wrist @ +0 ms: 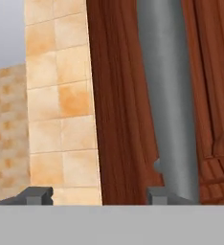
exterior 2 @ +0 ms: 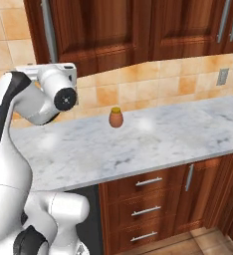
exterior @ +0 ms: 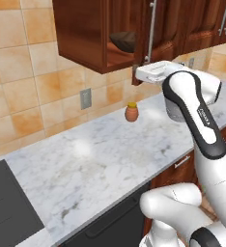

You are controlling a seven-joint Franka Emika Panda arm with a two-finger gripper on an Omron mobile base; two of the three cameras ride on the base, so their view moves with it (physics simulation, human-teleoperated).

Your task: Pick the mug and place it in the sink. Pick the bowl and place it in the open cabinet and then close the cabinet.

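The dark brown bowl (exterior: 123,41) sits inside the open wall cabinet (exterior: 86,34). The cabinet door swings out towards me, its silver bar handle (exterior: 151,31) hanging vertically. My gripper (exterior: 136,73) is raised to the door's lower corner. In the hand view the fingertips (wrist: 37,195) stand wide apart, so my gripper (wrist: 97,195) is open. The door's edge (wrist: 114,95) lies between the jaws, and the bar handle (wrist: 169,95) rises just above the right fingertip. The same door (exterior 2: 88,30) shows in the right base view. The mug and the sink's basin are out of view.
A small orange-brown jar with a yellow lid (exterior: 131,112) (exterior 2: 116,117) stands on the marble counter (exterior: 100,159) by the tiled wall. A wall outlet (exterior: 86,98) is left of it. The sink's dark drainboard (exterior: 8,207) lies far left. Drawers (exterior 2: 148,199) sit below.
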